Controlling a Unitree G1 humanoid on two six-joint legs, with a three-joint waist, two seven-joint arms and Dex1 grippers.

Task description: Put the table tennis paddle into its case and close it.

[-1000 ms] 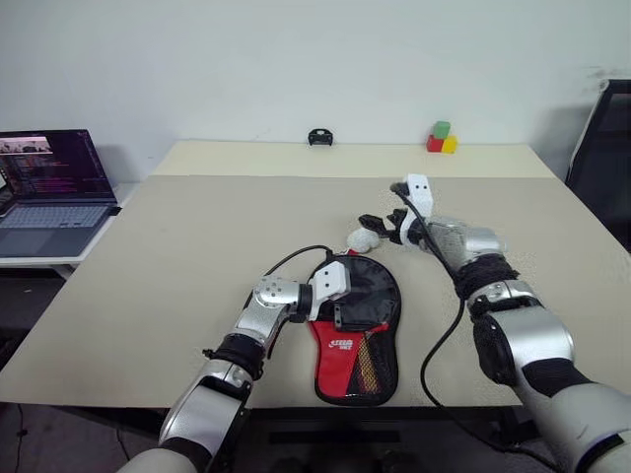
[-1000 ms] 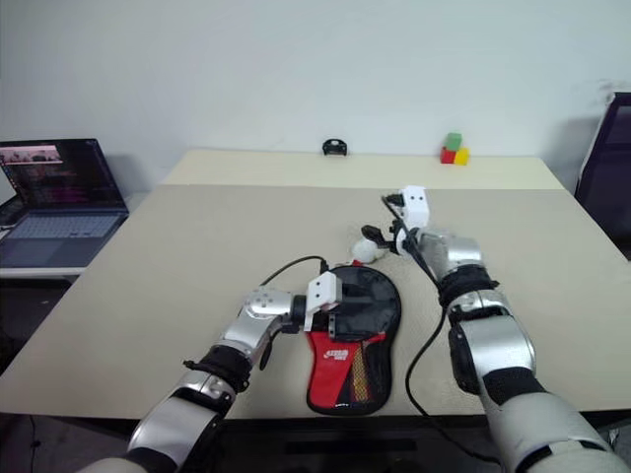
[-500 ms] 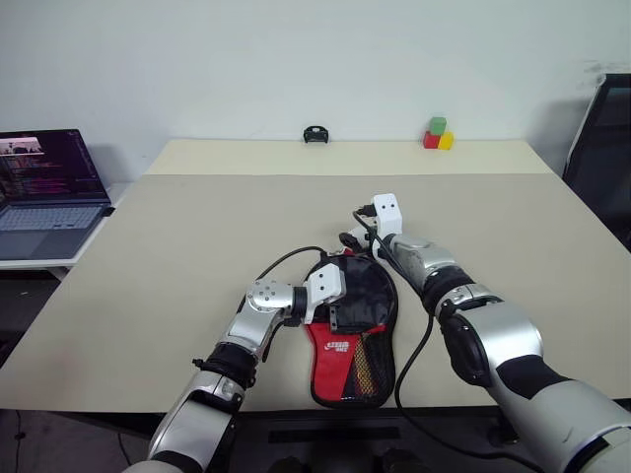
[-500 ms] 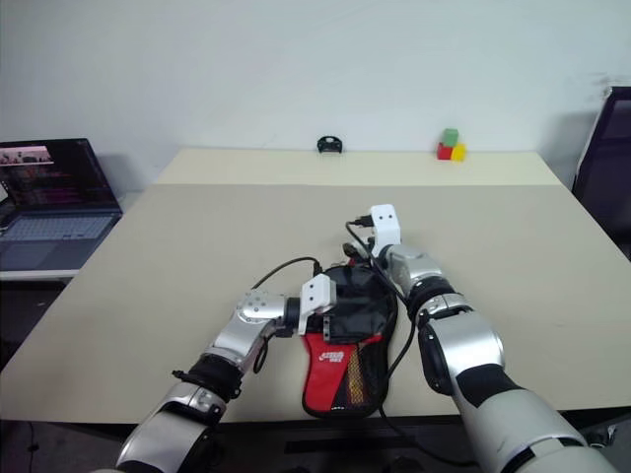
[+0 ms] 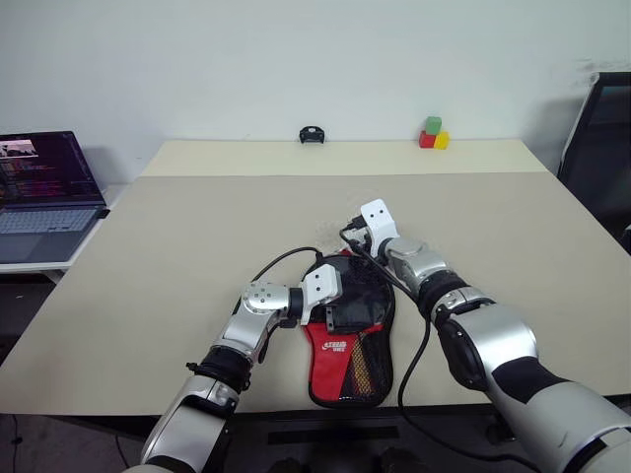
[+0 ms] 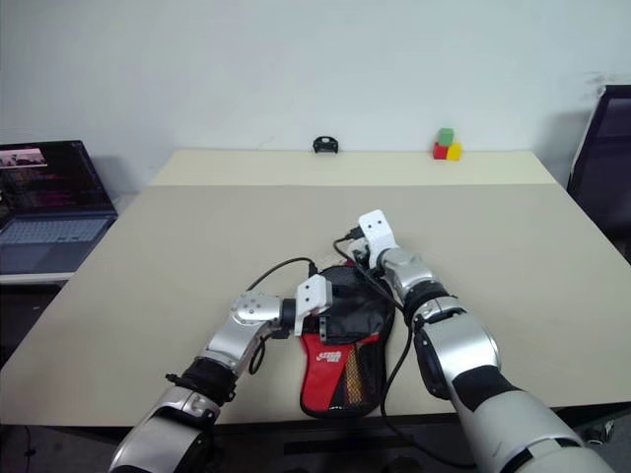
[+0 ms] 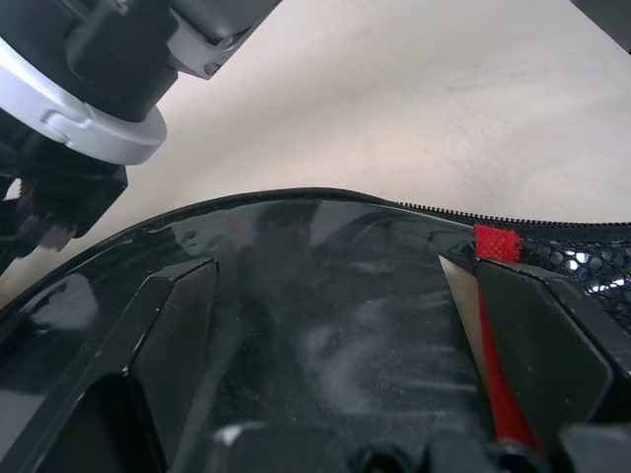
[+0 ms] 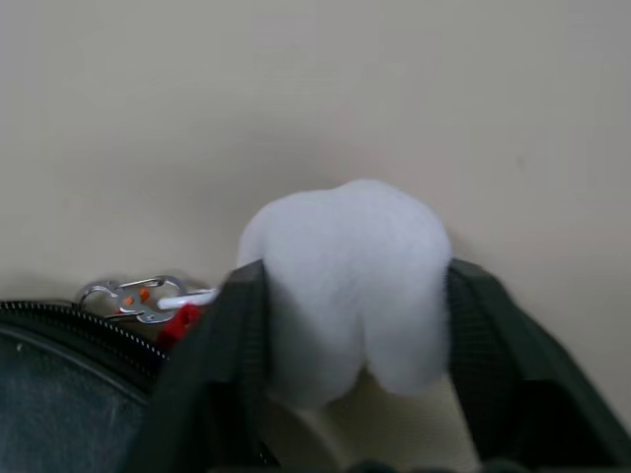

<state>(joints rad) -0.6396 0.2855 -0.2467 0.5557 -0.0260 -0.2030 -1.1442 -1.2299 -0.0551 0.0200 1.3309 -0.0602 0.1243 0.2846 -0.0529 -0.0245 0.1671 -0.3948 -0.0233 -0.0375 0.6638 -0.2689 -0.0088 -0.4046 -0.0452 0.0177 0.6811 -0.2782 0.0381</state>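
You see the case lying near the front edge of the beige counter, round black end away from the robot, red panel with white logo and mesh pocket toward it. Its zip edge runs around the black fabric. You cannot make out the paddle itself in the head views.

The right wrist view gives you what the head views hide: a soft white fluffy charm sits between the two dark fingers, which touch it on both sides, and a small silver clip with a red tab lies at the case's zip edge at about 9 o'clock from the charm. The left wrist view shows you glossy black material spanning the left fingers, the zip line and a red tab beside mesh.

The left gripper lies over the case's black half, pointing across toward 3 o'clock, its fingers spread wide. The right gripper reaches in at the case's 12 o'clock end, angled slightly downward, fingers narrowed onto the white charm.
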